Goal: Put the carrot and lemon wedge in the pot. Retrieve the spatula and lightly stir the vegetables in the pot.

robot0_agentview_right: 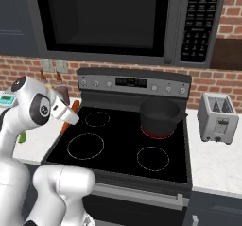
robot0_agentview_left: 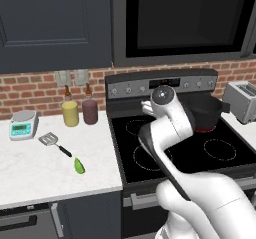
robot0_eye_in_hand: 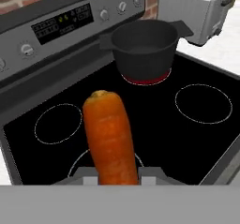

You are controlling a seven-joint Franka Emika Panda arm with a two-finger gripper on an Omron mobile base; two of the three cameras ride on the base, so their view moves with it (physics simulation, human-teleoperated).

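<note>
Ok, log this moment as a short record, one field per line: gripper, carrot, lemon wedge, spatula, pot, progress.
gripper: gripper shut on the carrot, held above the stove's left side
carrot: carrot gripped at one end, its other end toward the pot
lemon wedge: lemon wedge on the white counter left of the stove
spatula: spatula lying flat on that counter, just behind the wedge
pot: pot on the glowing red back right burner, no food visible inside
progress: carrot lifted, not yet in the pot; wedge and spatula untouched

pot [robot0_agentview_right: 159,116] on rear-right burner, toaster [robot0_agentview_right: 217,118] to its right, spatula [robot0_agentview_left: 54,143] & lemon wedge [robot0_agentview_left: 79,166] on counter [robot0_agentview_left: 35,170] left of stove [robot0_agentview_right: 123,144]
</note>
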